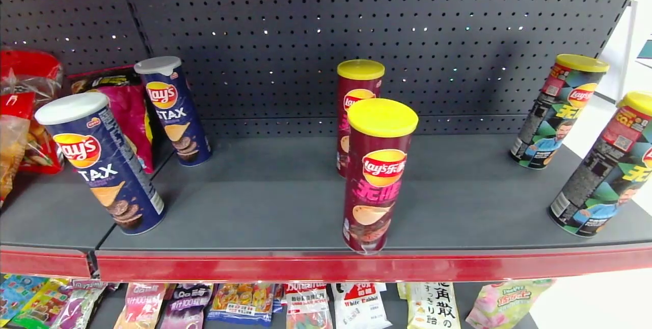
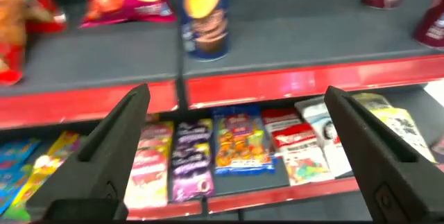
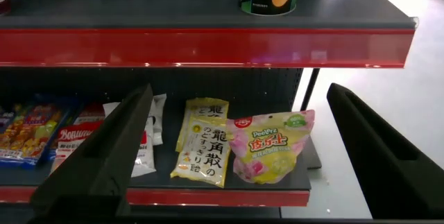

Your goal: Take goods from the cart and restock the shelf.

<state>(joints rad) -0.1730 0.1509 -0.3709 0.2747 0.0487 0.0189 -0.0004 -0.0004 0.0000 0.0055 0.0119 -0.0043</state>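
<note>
head view looks down on the grey shelf [image 1: 285, 201] with its red front strip, and wide bare floor lies between the groups of goods. snack bags [image 1: 25, 115] crowd the nine o'clock edge. three pairs of chip cans stand upright, each pair one behind the other: blue cans [image 1: 102, 161] at about eight o'clock, maroon cans [image 1: 377, 176] from centre toward six, patterned cans [image 1: 606, 166] at three o'clock. the front maroon can stands right at the strip. candy packets [image 1: 356, 303] lie on the lower shelf at six o'clock.

left gripper [image 2: 236, 93] is spread wide and grasps nothing, low in front of the strip below the blue cans. right gripper [image 3: 239, 91] is likewise released and empty, below the patterned cans' end.

with both empty, the step is likely fetching another item from the cart. to do it well, grasp a can at mid-body, carry it upright, and set it in the bare floor beside its own colour, back from the strip, approaching between the pairs so a finger does not tip a standing can.
</note>
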